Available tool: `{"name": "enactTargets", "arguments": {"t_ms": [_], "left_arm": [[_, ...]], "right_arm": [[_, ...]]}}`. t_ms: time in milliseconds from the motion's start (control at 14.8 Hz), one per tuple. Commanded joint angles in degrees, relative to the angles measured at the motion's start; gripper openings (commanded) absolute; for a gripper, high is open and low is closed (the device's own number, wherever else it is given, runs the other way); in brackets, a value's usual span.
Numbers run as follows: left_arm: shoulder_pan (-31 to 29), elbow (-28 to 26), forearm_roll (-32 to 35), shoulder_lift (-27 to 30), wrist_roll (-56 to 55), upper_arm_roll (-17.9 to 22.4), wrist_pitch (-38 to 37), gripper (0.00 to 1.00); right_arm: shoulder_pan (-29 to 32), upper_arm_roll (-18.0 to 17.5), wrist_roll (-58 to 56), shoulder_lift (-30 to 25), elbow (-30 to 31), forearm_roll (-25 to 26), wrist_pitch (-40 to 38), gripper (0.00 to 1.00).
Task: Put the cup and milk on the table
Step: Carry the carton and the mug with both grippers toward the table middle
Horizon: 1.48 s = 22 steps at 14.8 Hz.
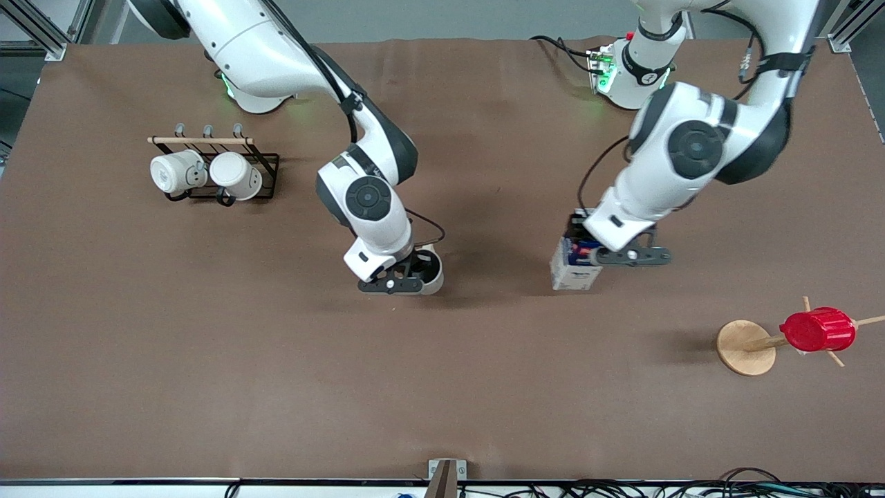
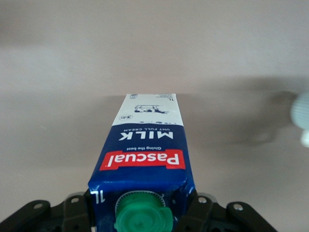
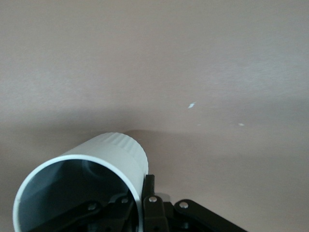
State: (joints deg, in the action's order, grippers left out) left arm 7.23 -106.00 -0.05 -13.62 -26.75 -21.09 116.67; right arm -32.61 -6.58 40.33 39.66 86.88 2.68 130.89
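Your right end effector [image 1: 401, 273] pinches the cup's [image 1: 430, 271] rim near mid-worktop [image 1: 207, 346]. Your left end effector [image 1: 608, 252] is clamped on the milk [image 1: 572, 270] (green cap up), toward the left arm's end.

2 white mugs [image 1: 206, 173] hang on a black rack [image 1: 266, 166]; red cup [image 1: 817, 330] on peg stand [image 1: 743, 347].

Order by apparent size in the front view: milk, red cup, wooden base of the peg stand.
1. Milk, partly hidden by the left hand.
2. Red cup and wooden base look about alike; no ranking.
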Motion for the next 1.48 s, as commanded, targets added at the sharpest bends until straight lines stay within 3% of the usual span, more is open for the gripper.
{"name": "enactTargets", "arguments": {"t_ms": [0, 135, 472, 540, 675, 742, 1215, 1417], "left_arm": [[3.8, 6.9, 0.5, -5.4, -4.2, -0.1, -4.6, 0.65], [5.9, 12.1, 0.0, -9.8, -5.3, -0.1, -8.0, 0.65], [10.9, 29.1, 0.4, -23.3, -7.3, 0.6, -15.5, 0.65], [11.0, 32.1, 0.4, -25.2, -7.5, 0.6, -17.2, 0.65], [11.9, 34.1, 0.5, -26.3, -7.3, 1.0, -17.4, 0.65], [12.4, 35.1, 0.5, -27.1, -7.2, 1.2, -17.5, 0.65], [13.4, 36.0, 0.5, -28.2, -6.8, 1.2, -17.7, 0.65], [13.4, 35.9, 0.6, -28.7, -6.5, 1.3, -17.4, 0.65]], "right_arm": [[-1.3, 0.1, 3.0, 1.3, -1.4, 1.1, 0.4, 0.02], [-1.7, -2.0, 3.3, 2.0, -1.3, 1.8, 0.9, 0.03], [-1.8, -2.4, 4.3, 2.8, -0.9, 3.5, 2.0, 0.12], [-1.8, -2.4, 4.3, 2.8, -0.9, 3.5, 2.0, 0.25], [-1.8, -2.4, 4.3, 2.7, -0.9, 3.8, 1.9, 0.93], [-1.7, -2.5, 4.2, 2.5, -1.0, 4.6, 1.8, 1.0], [-0.9, -2.5, 4.0, 1.6, -1.4, 5.8, 1.2, 1.0], [0.5, -2.5, 4.0, -1.8, -0.6, 5.8, -1.8, 1.0]]}}
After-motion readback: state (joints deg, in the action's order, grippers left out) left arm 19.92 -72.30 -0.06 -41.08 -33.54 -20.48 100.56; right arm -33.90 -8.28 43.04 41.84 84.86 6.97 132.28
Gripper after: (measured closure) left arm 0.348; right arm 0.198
